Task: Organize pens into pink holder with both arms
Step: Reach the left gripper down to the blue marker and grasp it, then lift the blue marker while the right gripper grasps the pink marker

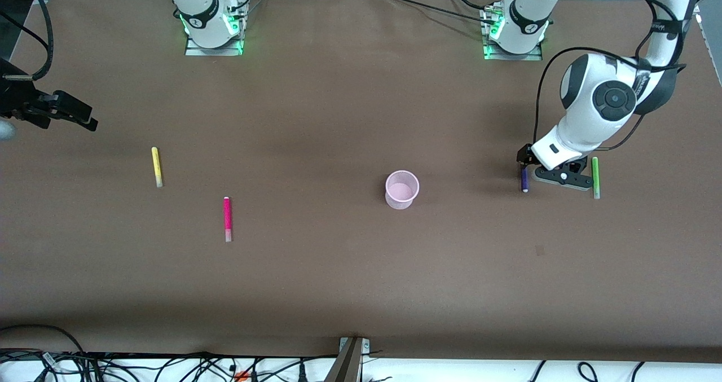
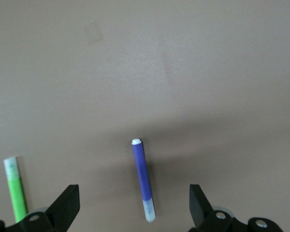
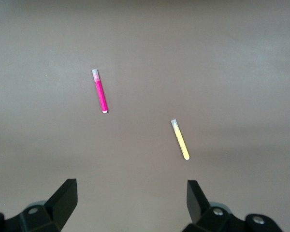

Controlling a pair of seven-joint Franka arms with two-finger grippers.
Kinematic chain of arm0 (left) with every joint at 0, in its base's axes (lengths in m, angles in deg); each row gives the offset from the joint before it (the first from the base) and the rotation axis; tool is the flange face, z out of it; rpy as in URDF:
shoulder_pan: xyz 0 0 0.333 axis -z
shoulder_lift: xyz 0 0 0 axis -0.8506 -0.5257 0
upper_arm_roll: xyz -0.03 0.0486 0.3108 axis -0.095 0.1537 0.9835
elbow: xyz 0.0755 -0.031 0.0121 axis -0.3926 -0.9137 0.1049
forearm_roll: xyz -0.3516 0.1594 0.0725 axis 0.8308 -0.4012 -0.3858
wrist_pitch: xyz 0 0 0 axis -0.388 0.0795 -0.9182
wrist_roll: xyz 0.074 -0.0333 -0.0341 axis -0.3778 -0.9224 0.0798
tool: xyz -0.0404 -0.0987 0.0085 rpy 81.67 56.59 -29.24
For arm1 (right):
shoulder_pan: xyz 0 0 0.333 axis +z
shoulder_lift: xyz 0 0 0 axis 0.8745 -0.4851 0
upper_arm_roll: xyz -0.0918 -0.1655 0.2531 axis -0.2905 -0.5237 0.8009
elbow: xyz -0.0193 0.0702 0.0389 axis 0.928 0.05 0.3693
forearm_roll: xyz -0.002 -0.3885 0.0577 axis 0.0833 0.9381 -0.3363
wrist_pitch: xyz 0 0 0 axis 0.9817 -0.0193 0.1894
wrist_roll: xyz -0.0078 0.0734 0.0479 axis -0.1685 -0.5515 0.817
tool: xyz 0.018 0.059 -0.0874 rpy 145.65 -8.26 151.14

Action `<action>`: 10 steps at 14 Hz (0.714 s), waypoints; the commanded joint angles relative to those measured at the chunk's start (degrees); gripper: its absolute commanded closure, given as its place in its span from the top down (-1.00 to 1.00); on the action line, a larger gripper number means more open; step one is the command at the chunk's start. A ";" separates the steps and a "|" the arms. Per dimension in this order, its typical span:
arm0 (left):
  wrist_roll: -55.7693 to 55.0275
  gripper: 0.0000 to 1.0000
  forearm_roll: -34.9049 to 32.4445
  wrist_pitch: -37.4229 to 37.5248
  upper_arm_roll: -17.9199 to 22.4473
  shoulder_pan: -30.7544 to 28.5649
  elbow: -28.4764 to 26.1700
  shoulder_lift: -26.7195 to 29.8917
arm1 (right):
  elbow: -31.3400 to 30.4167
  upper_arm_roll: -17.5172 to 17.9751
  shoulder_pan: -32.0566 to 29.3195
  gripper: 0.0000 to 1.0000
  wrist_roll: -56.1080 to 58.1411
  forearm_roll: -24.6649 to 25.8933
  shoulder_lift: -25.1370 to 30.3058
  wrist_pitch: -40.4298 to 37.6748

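A plain brown tabletop (image 1: 338, 280) carries 4 pens scattered in 2 pairs, with the pink holder (image 1: 402, 189) standing upright and empty between the pairs, so each arm can serve its own end.

The left gripper (image 2: 134, 208) is still well above the purple pen (image 2: 143, 179), its jaws spread wide. In the left wrist view the pen lies between the 2 fingers (image 2: 65, 205), roughly centred and touching neither, so this looks like the approach to a first pick. The green pen (image 1: 595, 176) lies just beside the gripper, toward the left arm's end of the tabletop.

The right gripper (image 3: 130, 205) hangs above the right arm's end, jaws also wide and holding nothing. The yellow pen (image 1: 156, 166) and magenta pen (image 1: 227, 218) lie below it, well apart from the fingers; this arm seems to wait.
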 commanded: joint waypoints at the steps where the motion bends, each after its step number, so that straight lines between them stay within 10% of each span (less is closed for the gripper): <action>1: 0.21 1.00 0.86 -4.40 -0.27 -1.61 0.47 -4.24 | 1.29 0.06 0.12 1.00 -0.42 -0.43 -0.37 -1.02; 8: 0.29 0.98 0.86 -7.75 -0.36 -1.44 0.65 -11.71 | 1.29 0.06 0.56 1.00 -0.34 -0.43 -0.28 -0.84; 10: 0.21 0.67 0.95 -7.75 -0.44 -1.70 0.74 -12.85 | 1.37 0.06 1.00 1.00 -0.42 -0.34 -0.28 -0.58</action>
